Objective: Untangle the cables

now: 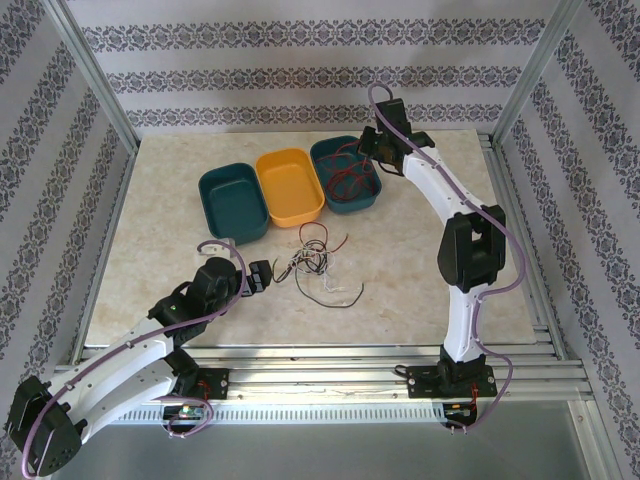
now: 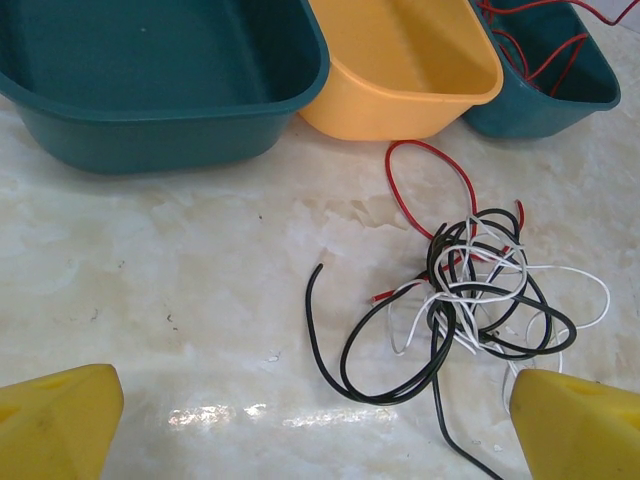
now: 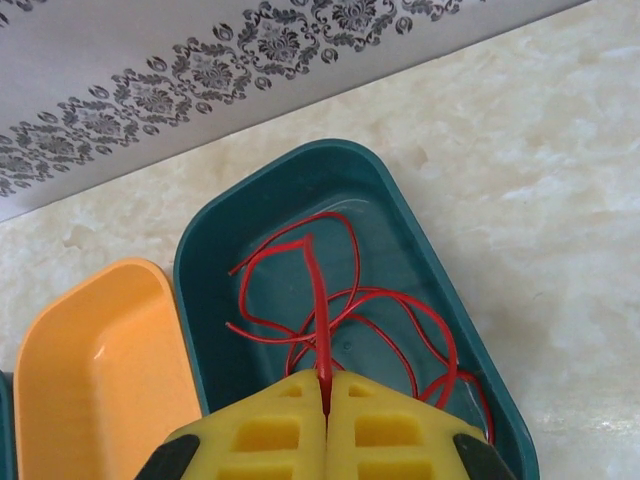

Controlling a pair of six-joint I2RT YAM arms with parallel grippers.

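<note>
Task partly done, by judgement.

**Done:**
- Red cables (image 3: 385,300) lying loose in the right teal tray (image 1: 350,208), at 1 o'clock of mid-surface.
- One red cable (image 3: 318,300) pinched in the right fingers (image 3: 320,400), which are clenched on it above that tray. Free length over the tray floor, not yet let go.

**Left to do:**
- Tangle (image 2: 470,290) of red, black and white cables on the bare surface (image 1: 430,270), mid-surface, at 6 o'clock of the orange tray (image 1: 290,190).
- Left fingers (image 1: 262,277) spread wide, grasping nothing, near the tangle at its 9 o'clock and apart from it.
- No cable seen in the left teal tray (image 1: 232,205) or in the orange tray. Black and white sorting judged not yet begun.

**Counts:**
- Trays: three (two teal, one orange), in a row side by side toward 12 o'clock.
- Arms: two.
- Red in right teal tray: several loops, number of separate cables not readable.
- Tangle: at least one red loop. Black and white each cross the knot more than once, number of separate cables not readable.
</note>
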